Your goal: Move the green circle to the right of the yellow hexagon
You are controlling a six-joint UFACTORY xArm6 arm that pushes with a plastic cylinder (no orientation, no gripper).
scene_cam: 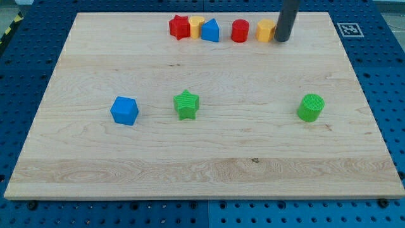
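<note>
The green circle (311, 107) is a short green cylinder on the wooden board (202, 171), right of centre. A yellow block (265, 30), whose shape looks like a hexagon, stands in the row along the view's top. My tip (282, 40) is at the right side of that yellow block, touching it or very close. The green circle lies well below my tip and a little to its right. A second yellow block (197, 26) sits further left in the same row, partly hidden between its neighbours.
The top row also holds a red star (180, 27), a blue house-shaped block (211, 30) and a red cylinder (239, 30). A green star (186, 104) and a blue block (124, 111) lie left of centre. The board's top edge runs close behind the row.
</note>
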